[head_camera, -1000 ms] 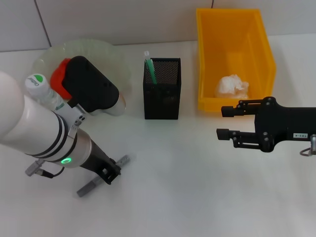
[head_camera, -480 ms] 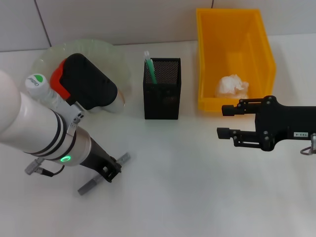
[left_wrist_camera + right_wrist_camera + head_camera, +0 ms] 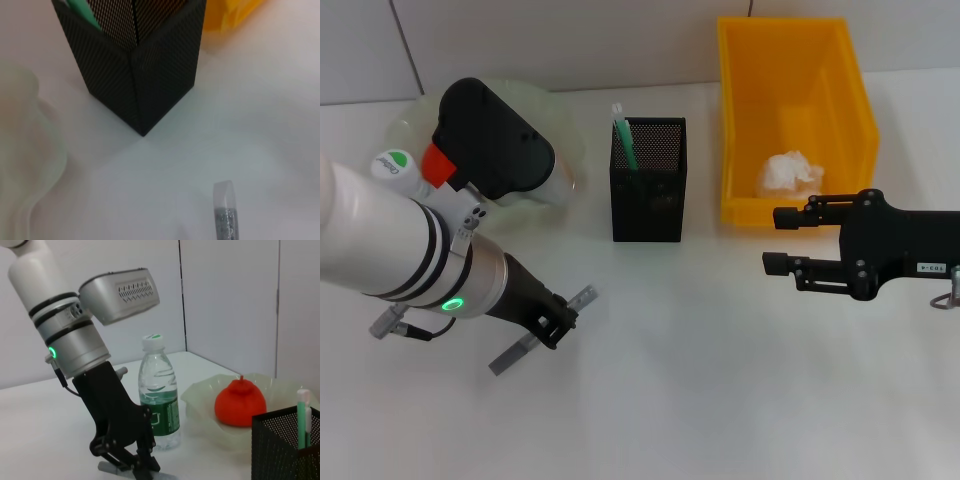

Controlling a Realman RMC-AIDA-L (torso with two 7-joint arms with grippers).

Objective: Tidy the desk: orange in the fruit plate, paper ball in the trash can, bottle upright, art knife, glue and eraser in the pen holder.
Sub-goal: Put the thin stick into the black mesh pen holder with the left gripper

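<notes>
My left gripper (image 3: 552,325) is shut on the grey art knife (image 3: 582,300), held slanted just above the table, in front and to the left of the black mesh pen holder (image 3: 648,185). The knife's tip (image 3: 226,212) shows in the left wrist view. A green stick with a white cap (image 3: 623,135), apparently the glue, stands in the holder. The orange (image 3: 240,402) lies in the pale green fruit plate (image 3: 555,110). The bottle (image 3: 398,172) stands upright beside the plate. The paper ball (image 3: 790,173) lies in the yellow trash can (image 3: 850,80). My right gripper (image 3: 782,241) hangs open before the can. The eraser is out of view.
The left arm's black wrist housing (image 3: 490,140) covers most of the plate in the head view. A white wall runs along the back of the table (image 3: 720,380).
The left gripper has risen a little, carrying the art knife with it. The right arm has barely shifted.
</notes>
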